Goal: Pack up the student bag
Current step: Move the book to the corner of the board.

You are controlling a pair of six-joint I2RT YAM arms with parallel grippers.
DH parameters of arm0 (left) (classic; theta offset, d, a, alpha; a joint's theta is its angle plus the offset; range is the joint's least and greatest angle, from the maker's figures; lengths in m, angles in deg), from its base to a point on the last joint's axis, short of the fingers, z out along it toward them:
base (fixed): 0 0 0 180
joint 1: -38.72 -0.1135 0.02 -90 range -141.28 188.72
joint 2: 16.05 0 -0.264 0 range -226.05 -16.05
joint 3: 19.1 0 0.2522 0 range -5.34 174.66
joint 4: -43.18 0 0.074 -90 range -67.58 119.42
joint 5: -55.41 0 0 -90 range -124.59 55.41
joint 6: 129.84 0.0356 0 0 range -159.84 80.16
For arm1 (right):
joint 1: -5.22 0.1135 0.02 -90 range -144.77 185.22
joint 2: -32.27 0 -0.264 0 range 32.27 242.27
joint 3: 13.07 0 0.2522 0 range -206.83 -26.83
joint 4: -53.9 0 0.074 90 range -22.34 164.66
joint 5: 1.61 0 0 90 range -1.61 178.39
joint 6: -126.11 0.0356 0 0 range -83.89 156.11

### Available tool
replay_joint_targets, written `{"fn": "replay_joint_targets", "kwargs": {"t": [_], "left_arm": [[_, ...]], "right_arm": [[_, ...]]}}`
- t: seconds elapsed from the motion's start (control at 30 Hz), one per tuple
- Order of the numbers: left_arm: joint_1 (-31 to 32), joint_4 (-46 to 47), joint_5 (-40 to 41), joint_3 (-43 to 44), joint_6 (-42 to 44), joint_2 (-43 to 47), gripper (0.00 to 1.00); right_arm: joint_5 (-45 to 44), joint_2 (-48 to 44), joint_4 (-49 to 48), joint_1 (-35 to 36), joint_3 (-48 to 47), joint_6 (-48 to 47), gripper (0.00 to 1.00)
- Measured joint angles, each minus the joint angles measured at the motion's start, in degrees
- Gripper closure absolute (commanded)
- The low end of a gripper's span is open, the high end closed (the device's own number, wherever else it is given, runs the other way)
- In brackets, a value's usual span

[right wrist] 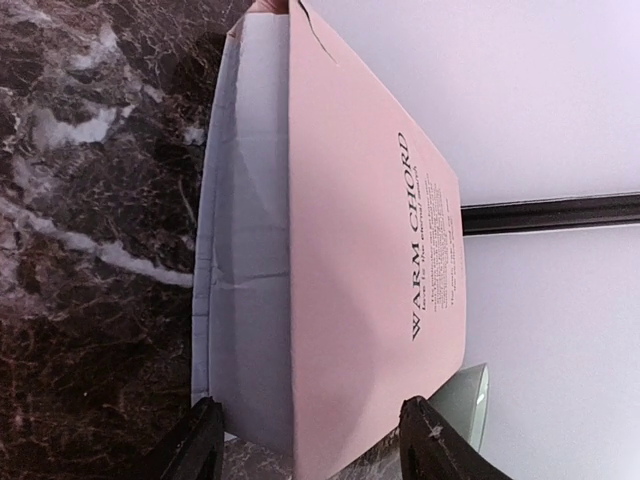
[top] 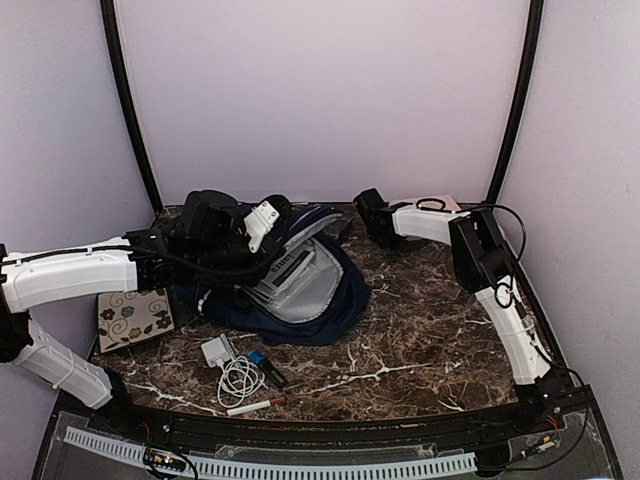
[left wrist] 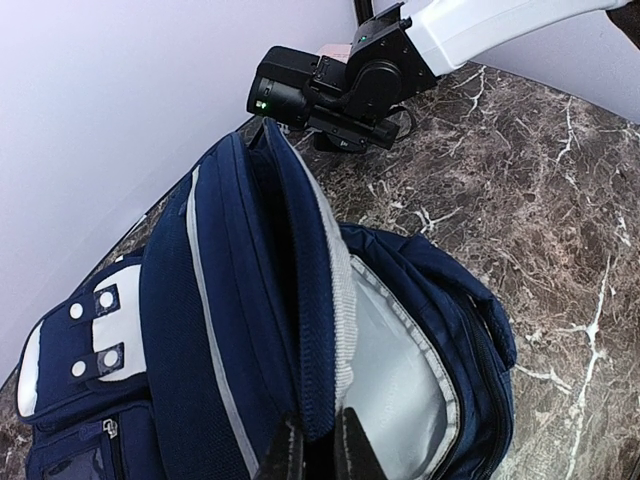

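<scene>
On the near side of the student bag (top: 300, 290), a large dark navy fabric backpack with a light grey lining, small things lie loose on the dark marbled desk (top: 420, 350). There is a white marker pen with a red cap (top: 255, 405), a coiled white cable (top: 238, 380), a white charger block (top: 216, 349) and a small blue and black object (top: 265, 365) which I cannot name. Left of the bag lies a flat beige card with a flower pattern (top: 133, 317). So in my judgement most of the packing is not yet done; whether anything is already inside, I cannot see.

The bag's main compartment gapes open. The left jaws are pressed narrow on the edge of its raised front flap.

Beyond the bag, to its right, is a pink book with a black printed title (right wrist: 370, 250). The right jaws stand half wide on both sides of it, well apart from the bag. Whether they touch the book I cannot tell.
</scene>
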Motion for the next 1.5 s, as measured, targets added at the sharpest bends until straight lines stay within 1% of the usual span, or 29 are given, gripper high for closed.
{"fn": "replay_joint_targets", "kwargs": {"t": [0.2,0.3,0.43,0.5,0.53,0.6,0.67,0.7,0.73,0.97,1.13,1.3,1.43,1.5], "left_arm": [[0.0,0.6,0.2,0.0,0.3,-0.4,1.00],[0.0,0.7,0.2,0.0,0.5,-0.6,1.00],[0.0,0.7,0.3,0.0,0.7,-0.8,1.00],[0.0,0.9,0.3,0.0,0.8,-0.8,1.00],[0.0,0.9,0.3,0.0,0.8,-0.8,1.00],[0.0,0.9,0.3,0.0,0.9,-0.8,1.00],[0.0,1.0,0.4,0.0,0.9,-0.8,1.00],[0.0,1.0,0.4,0.0,0.9,-0.8,1.00],[0.0,1.0,0.4,0.0,0.9,-0.8,1.00],[0.0,1.0,0.5,0.0,0.9,-0.8,1.00],[0.0,1.0,0.5,0.0,0.9,-0.8,1.00],[0.0,1.0,0.8,0.0,0.9,-0.8,1.00],[0.0,1.1,1.2,0.0,0.8,-0.8,1.00],[0.0,1.1,1.3,0.0,0.8,-0.8,1.00]], "right_arm": [[-2.5,0.3,-5.3,-0.1,0.0,-6.9,0.56],[-3.0,0.5,-6.9,-0.5,-0.3,-9.2,0.69],[-3.1,0.6,-7.7,-1.0,-0.5,-10.4,0.72],[-3.0,0.6,-8.0,-1.4,-0.1,-10.2,0.75],[-3.0,0.6,-8.2,-1.6,0.3,-10.0,0.79],[-2.9,0.6,-8.3,-1.9,1.4,-9.6,0.92],[-3.4,0.6,-8.2,-2.1,2.4,-9.3,0.95],[-3.7,0.6,-8.6,-2.1,2.5,-9.2,0.98],[-3.8,0.5,-8.7,-2.1,2.4,-9.1,1.00],[-4.0,0.0,-8.2,-2.2,2.6,-8.1,1.00],[-0.5,-4.2,-5.8,-1.6,6.5,-5.9,1.00],[4.8,-14.6,-3.6,1.9,15.8,-2.2,1.00],[10.0,-23.8,-0.3,7.3,22.1,4.3,1.00],[13.3,-27.1,1.2,9.5,24.9,7.8,1.00]]}}
